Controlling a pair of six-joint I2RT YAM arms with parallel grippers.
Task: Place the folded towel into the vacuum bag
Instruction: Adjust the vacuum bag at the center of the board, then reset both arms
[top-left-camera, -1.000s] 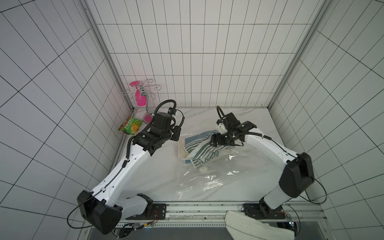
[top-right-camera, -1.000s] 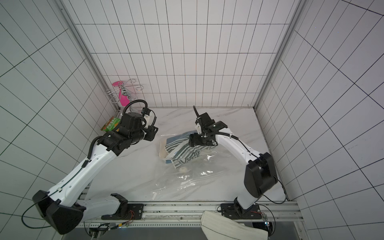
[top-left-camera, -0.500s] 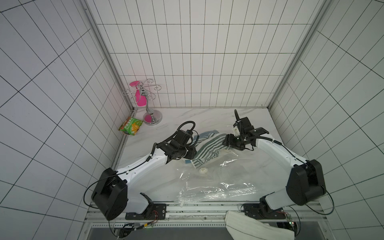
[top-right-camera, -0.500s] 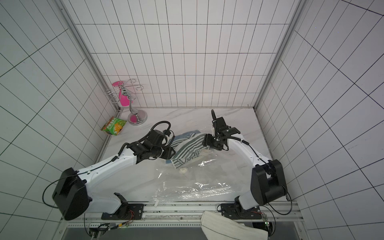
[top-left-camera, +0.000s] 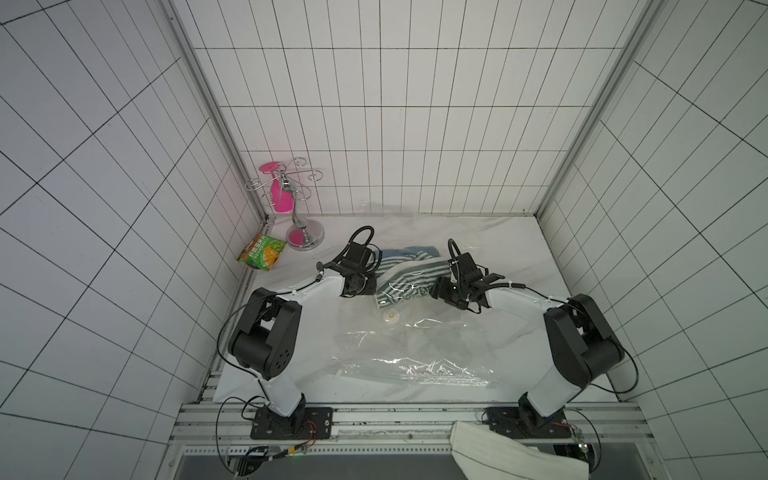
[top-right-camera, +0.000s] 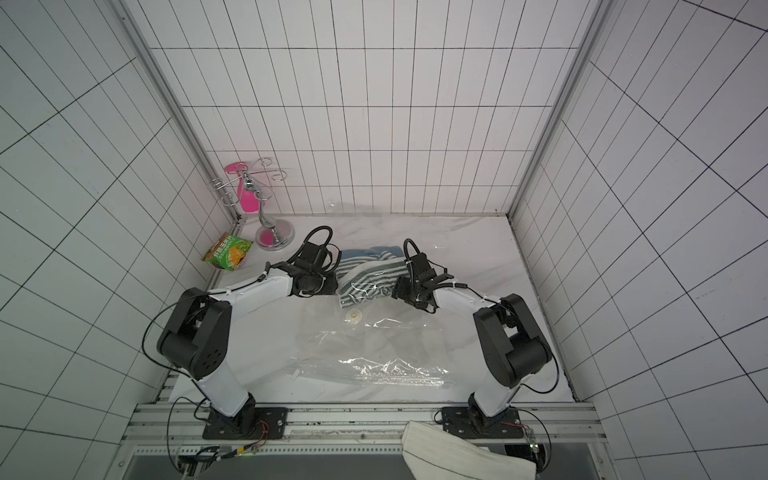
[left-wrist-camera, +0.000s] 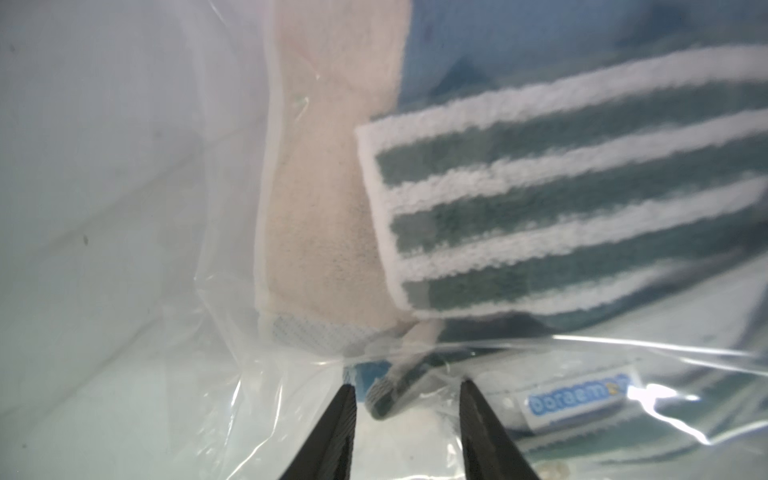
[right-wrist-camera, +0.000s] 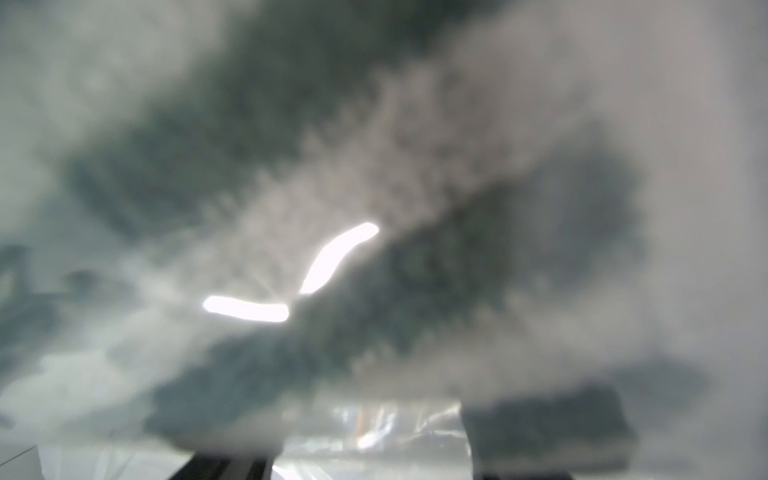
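The folded towel (top-left-camera: 409, 276), green and white striped with blue and beige layers, lies at the far end of the vacuum bag (top-left-camera: 415, 345). Glinting film covers the striped part. The bag's round white valve (top-left-camera: 390, 316) sits just in front of the towel. My left gripper (top-left-camera: 372, 286) is low at the towel's left edge. In the left wrist view its fingers (left-wrist-camera: 345, 432) stand apart, with plastic film across the gap and the towel (left-wrist-camera: 540, 199) behind it. My right gripper (top-left-camera: 434, 289) presses against the towel's right end. The right wrist view is blurred, and the towel (right-wrist-camera: 374, 166) fills it.
A green snack packet (top-left-camera: 262, 257) leans on the left wall beside a chrome stand (top-left-camera: 305, 237) holding a pink item. Another folded towel (top-left-camera: 515, 457) lies on the front rail, off the table. Tiled walls close in three sides.
My left arm has come down from a raised pose to the towel's left edge. The towel has shifted toward the back wall, and the bag now lies flatter.
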